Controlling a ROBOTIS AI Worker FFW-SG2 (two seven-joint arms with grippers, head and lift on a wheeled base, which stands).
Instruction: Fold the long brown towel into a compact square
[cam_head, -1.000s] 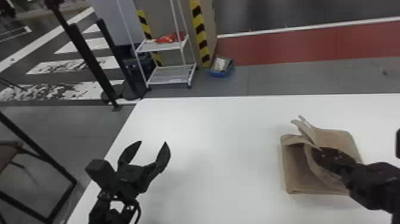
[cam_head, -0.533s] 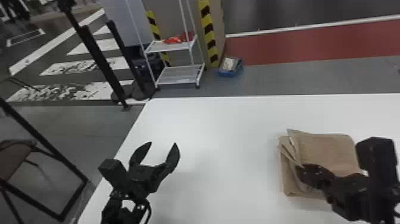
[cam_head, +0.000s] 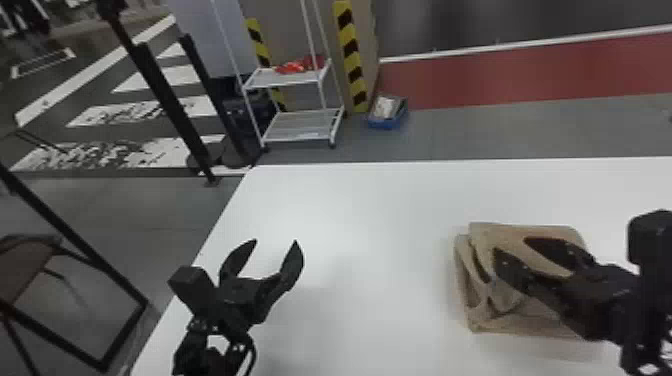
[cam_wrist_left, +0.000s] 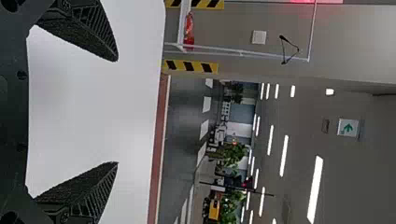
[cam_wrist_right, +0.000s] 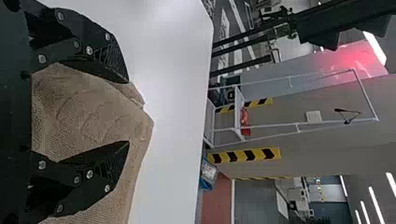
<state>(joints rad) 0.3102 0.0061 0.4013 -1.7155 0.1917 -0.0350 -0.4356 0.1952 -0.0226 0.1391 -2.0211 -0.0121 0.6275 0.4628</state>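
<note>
The brown towel (cam_head: 530, 315) lies folded on the right part of the white table, its left edge showing loose, rumpled layers. Over it, my right gripper (cam_head: 532, 255) stands open. In the right wrist view, towel cloth (cam_wrist_right: 93, 116) shows between and behind the spread fingers of my right gripper (cam_wrist_right: 128, 112). My left gripper (cam_head: 277, 241) is parked open above the table's left side, away from the towel; in the left wrist view, my left gripper (cam_wrist_left: 117, 112) has bare table between its fingers.
The white table (cam_head: 375, 210) extends between the two arms, its left edge slanting beside my left arm. Beyond its far edge stand a white wire rack (cam_head: 300, 127) and a blue bin (cam_head: 389, 114) on the floor. A chair (cam_head: 25, 265) stands at the left.
My right gripper has opened and the raised towel layers have settled lower, near the towel's left edge. The head view has shifted slightly. My left gripper stays open.
</note>
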